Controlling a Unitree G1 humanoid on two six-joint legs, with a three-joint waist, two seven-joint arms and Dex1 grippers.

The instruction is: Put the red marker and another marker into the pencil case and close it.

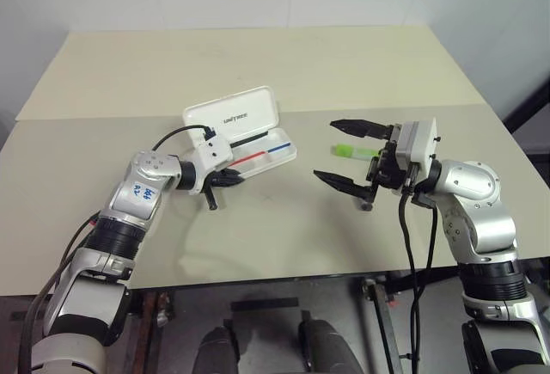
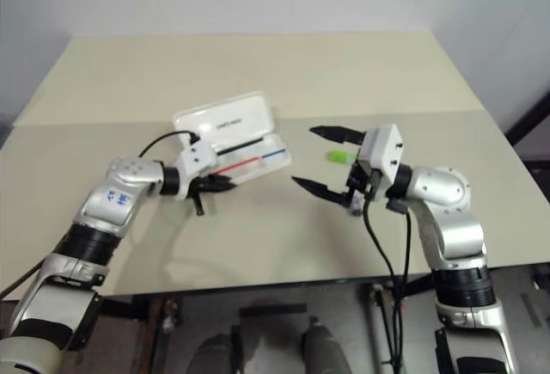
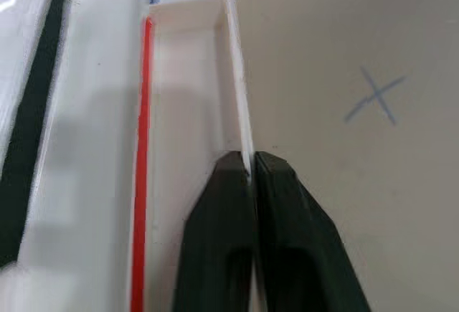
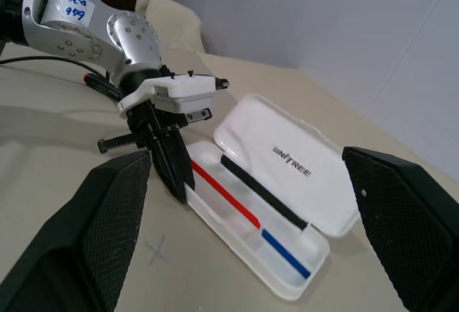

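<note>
The left gripper [image 4: 174,176] is pinched shut on the near wall of the open pencil case [image 1: 245,137], one finger inside the tray and one outside. The case lies on the bench [image 1: 258,64] with its lid tilted back and a long black strip lying along the hinge side. The right gripper [image 1: 344,152] hovers with fingers spread wide, holding nothing. Just behind it lies the green highlighter [image 1: 345,151] on the bench.
</note>
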